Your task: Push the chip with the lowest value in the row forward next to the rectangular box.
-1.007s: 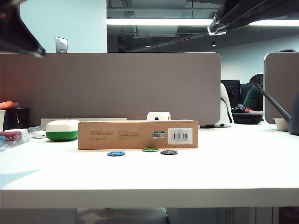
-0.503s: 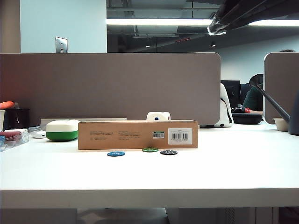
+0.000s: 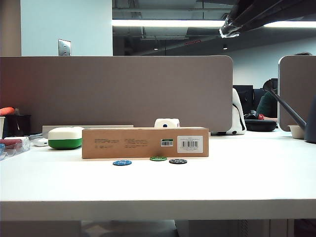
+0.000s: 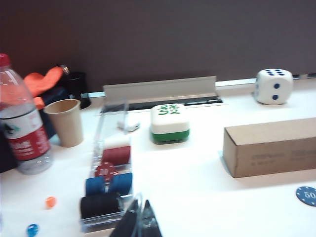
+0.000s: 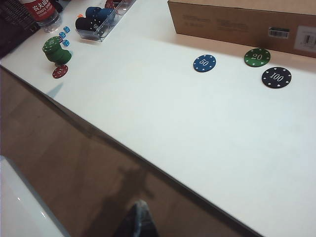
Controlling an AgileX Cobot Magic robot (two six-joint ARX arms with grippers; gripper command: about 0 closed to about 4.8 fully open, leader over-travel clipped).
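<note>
The green chip (image 5: 257, 57), marked 20, lies at the foot of the rectangular box (image 5: 247, 22), nearer it than the blue chip (image 5: 204, 63) and black chip (image 5: 276, 77), toward the far side of the bench (image 3: 158, 190). My left gripper (image 4: 138, 223) hangs short of the chip tray (image 4: 109, 182) by the bench's left edge, fingers together. My right gripper (image 5: 139, 219) hovers off the near edge; its fingers are shut. I judge the push done, so I should stay clear and nudge nothing.

Blue chip (image 5: 204, 63) "50"; green chip (image 5: 257, 57) "20"; black chip (image 5: 276, 77) "100".
</note>
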